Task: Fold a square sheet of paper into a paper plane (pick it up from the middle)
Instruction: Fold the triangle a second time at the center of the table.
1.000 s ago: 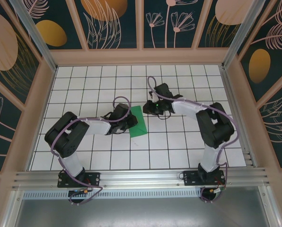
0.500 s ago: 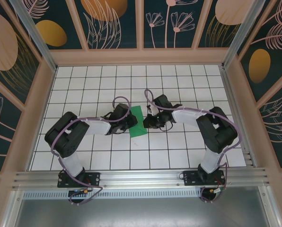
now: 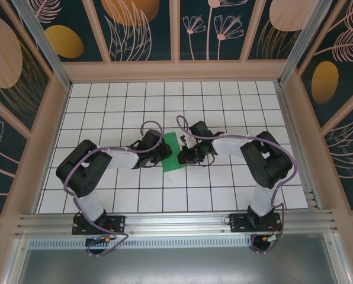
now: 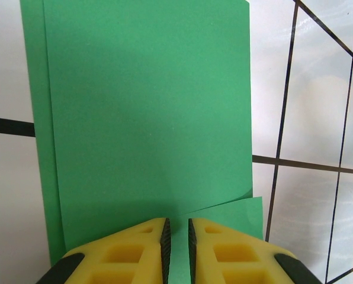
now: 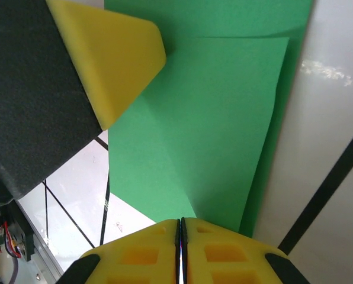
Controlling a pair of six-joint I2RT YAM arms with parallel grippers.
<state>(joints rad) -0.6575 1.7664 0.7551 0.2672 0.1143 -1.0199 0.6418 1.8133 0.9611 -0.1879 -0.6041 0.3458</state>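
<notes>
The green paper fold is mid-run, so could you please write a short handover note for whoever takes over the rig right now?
Left gripper: jaws nearly shut, resting over the near edge of the green paper.
Right gripper: jaws shut at the paper's opposite edge; a grip on it cannot be confirmed.
Paper: flat on the tiled table between both grippers, doubled over, layers slightly offset.
Done: a first fold only.
Left: the nose and wing folds; no dart shape yet.

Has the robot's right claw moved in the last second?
Yes. The right gripper moved nearer and lower across the white grid tiles, up to the green paper's right edge.
</notes>
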